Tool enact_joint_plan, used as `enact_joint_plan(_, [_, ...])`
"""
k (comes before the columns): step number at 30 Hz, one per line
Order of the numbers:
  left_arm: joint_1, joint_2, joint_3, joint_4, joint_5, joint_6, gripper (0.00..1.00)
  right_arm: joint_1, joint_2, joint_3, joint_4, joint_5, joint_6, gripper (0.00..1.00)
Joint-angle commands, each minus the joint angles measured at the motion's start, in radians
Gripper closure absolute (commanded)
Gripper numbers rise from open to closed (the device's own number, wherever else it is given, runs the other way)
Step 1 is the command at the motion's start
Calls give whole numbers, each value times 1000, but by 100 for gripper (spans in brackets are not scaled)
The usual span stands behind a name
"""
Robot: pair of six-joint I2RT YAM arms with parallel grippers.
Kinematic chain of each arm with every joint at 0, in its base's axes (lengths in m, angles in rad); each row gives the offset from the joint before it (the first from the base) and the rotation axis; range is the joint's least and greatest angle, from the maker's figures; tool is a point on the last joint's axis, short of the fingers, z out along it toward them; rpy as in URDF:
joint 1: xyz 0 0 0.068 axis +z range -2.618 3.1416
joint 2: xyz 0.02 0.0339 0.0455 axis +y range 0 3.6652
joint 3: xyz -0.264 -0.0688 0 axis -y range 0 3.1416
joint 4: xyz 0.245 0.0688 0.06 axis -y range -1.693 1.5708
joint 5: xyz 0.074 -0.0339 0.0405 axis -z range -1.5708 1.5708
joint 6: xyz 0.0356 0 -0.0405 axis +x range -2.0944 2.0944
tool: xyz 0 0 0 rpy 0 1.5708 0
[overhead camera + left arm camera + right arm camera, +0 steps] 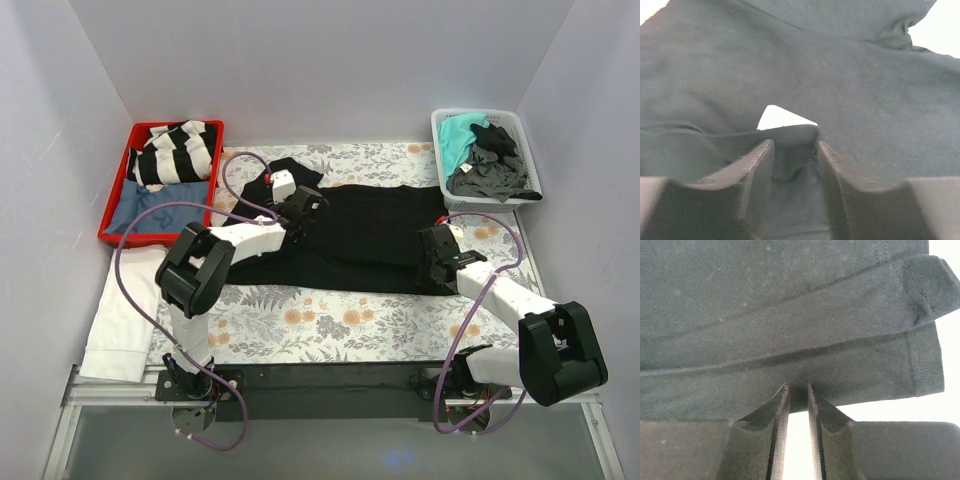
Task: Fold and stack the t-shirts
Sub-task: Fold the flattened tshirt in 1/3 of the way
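A plain black t-shirt lies folded into a long band across the middle of the flowered table cover. My left gripper sits at the shirt's left end by the collar. In the left wrist view its fingers stand apart, and a loose fold of the black cloth lies between them, not pinched. My right gripper is at the shirt's right near edge. In the right wrist view its jaws are nearly together, with the edge of the layered black cloth at their tips, not yet pinched.
A red tray at the back left holds a folded striped shirt and a blue one. A white basket at the back right holds teal and dark grey shirts. A white cloth lies at the left edge.
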Motion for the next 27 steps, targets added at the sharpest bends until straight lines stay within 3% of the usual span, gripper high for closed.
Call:
enact_joint_plan(1, [0,-165,-63,24,-98,-27,53,6,9,32,31,3,-16,73])
enact_joint_plan(5, [0,-281,-122,15,-107,-39,51,6,24,35,44,-10,-27,71])
enact_joint_plan(6, [0,-295,-128,-49,-113,-61,51,6,37,37,47,-15,-33,71])
enact_joint_plan(12, [0,-415,-258,-319,-130,-329,51,19,67,40,61,-50,-53,69])
enact_joint_plan(15, [7,-469,-358,-333,-98,-397,51,30,69,31,77,-58,-57,68])
enact_joint_plan(27, [179,-447,-475,-413,32,-530,53,33,190,17,127,-64,-66,68])
